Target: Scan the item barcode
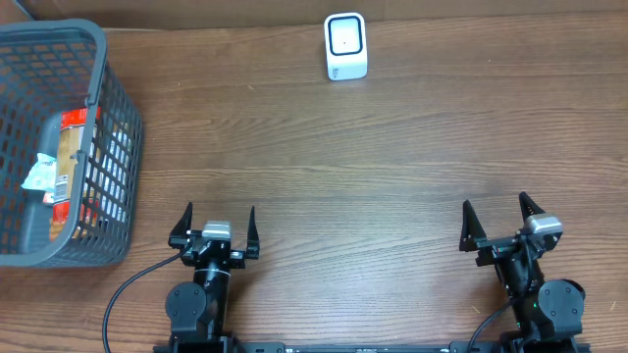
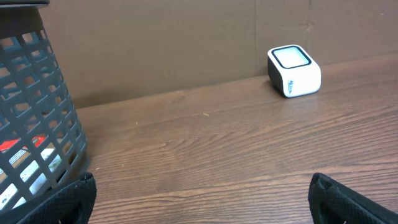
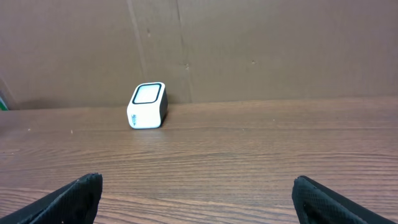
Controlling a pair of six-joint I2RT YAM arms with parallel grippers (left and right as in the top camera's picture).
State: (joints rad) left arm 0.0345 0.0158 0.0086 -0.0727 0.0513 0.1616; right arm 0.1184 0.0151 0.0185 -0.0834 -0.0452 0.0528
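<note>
1. Left gripper [image 1: 219, 218]: jaws spread wide, holding nothing, at the near edge of the table [image 1: 343, 176], left side.
2. Right gripper [image 1: 496, 214]: jaws spread wide, holding nothing, near edge, right side.
3. Item [image 1: 69, 147]: red-orange packet with a white tag, lying inside the grey basket [image 1: 118, 167] at far left. Barcode too small to tell.
4. Scanner [image 1: 345, 46]: white box, dark-rimmed window, at the far edge, well apart from basket and both grippers.

table [image 1: 392, 157]: dark wood grain, smooth, low sheen
basket [image 1: 118, 167]: grey plastic lattice, matt
scanner [image 1: 345, 46]: white plastic shell, glossy dark-rimmed window
packet [image 1: 67, 147]: shiny printed wrapper
back wall [image 3: 280, 50]: brown cardboard, matt
</note>
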